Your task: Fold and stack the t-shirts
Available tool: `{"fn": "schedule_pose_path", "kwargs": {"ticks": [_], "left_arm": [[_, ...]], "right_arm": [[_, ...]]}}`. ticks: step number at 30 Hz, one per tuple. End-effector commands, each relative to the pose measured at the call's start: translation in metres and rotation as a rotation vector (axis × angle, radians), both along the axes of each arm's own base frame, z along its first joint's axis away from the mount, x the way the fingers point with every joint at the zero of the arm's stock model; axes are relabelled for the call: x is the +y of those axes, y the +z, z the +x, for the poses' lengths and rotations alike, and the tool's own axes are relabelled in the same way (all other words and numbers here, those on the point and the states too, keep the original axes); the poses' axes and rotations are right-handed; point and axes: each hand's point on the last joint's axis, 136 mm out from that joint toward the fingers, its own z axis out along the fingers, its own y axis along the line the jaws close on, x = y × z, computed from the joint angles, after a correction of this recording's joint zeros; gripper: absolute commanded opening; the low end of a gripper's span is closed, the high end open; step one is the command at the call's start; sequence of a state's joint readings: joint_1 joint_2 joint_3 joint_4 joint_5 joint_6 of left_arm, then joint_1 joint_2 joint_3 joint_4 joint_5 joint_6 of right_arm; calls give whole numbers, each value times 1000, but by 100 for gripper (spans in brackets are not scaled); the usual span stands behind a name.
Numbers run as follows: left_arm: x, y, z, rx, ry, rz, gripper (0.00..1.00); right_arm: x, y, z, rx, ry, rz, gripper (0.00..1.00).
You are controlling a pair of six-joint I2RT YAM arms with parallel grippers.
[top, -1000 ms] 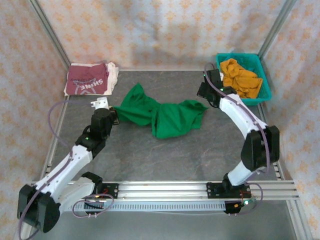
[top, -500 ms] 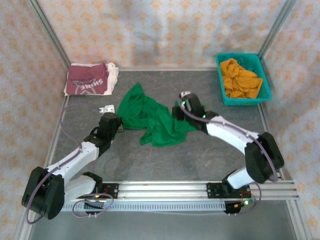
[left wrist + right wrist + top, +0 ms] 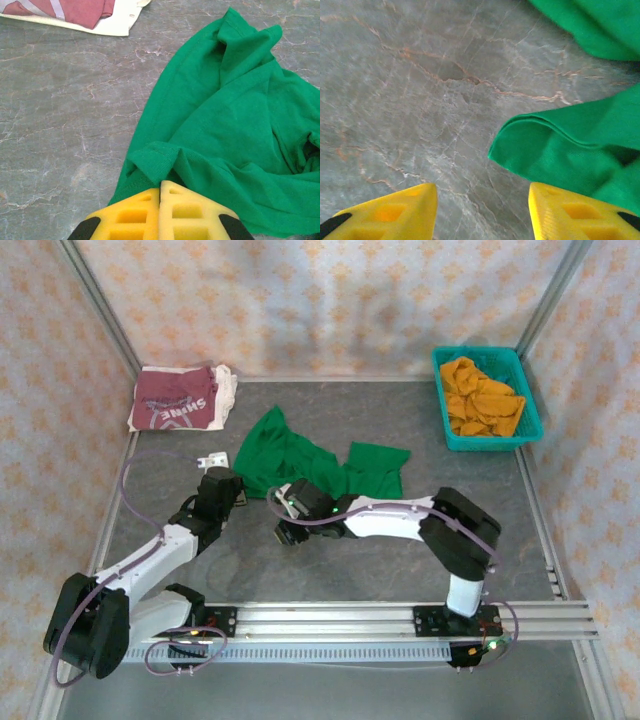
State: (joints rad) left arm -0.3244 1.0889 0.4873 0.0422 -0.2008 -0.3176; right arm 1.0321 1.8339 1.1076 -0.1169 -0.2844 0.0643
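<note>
Left tool (image 3: 160, 186) was clenched, its yellow fingers pressed flat together on the hem of the green t-shirt (image 3: 225, 125), which bunched into a small ridge right at the tips. From the top camera this tool (image 3: 228, 482) sat at the shirt's left edge, but whether it gripped anything could not be judged from there.

Maroon t-shirt (image 3: 180, 400) lay folded at the far left corner of the tabletop (image 3: 400, 560), white lettering up, well apart from the green one. The left wrist camera caught just its near corner, with white trim.

Green t-shirt lay crumpled mid-tabletop, one point toward the back and a flatter flap spread to the right.

Right tool (image 3: 481, 192) was released, fingers wide apart over bare stone. A doubled green edge lay just ahead of its right finger, not touching. The top camera placed this tool (image 3: 286, 530) at the shirt's near edge, arm stretched low across the tabletop.

Teal basket (image 3: 437, 390) at far right held orange cloth (image 3: 480, 395).
</note>
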Motion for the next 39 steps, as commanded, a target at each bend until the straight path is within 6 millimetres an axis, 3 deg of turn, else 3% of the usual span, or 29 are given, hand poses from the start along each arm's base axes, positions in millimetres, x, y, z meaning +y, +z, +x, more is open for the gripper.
{"fn": "schedule_pose_path", "kwargs": {"ticks": [1,6,11,16,18,21,24,29,34,39], "left_arm": [[6,5,3,-15,38,-11,0],[6,3,1,-19,42,-19,0],[6,3,2,-20,42,-20,0],[10,7,1,-26,59,-7,0],[12,12,0,-41,68,-6,0],[15,30,0,-88,84,-10,0],[19,57,0,-155,97,-10,0],[27,119,-4,-296,105,17,0],[28,186,-6,-419,80,37,0],[35,258,-25,-561,77,58,0]], "right_arm": [[1,-11,7,-39,-3,-83,56],[3,-21,26,-78,-64,-135,62],[-7,-33,45,-134,-166,-211,57],[-21,-31,58,-187,-242,-268,9],[-26,-15,62,-199,-259,-248,0],[-35,27,70,-180,-273,-156,0],[-55,85,76,-199,-286,-60,0],[-112,183,90,-220,-393,167,0],[-161,252,94,-307,-445,218,0],[-210,321,99,-462,-563,252,0]]}}
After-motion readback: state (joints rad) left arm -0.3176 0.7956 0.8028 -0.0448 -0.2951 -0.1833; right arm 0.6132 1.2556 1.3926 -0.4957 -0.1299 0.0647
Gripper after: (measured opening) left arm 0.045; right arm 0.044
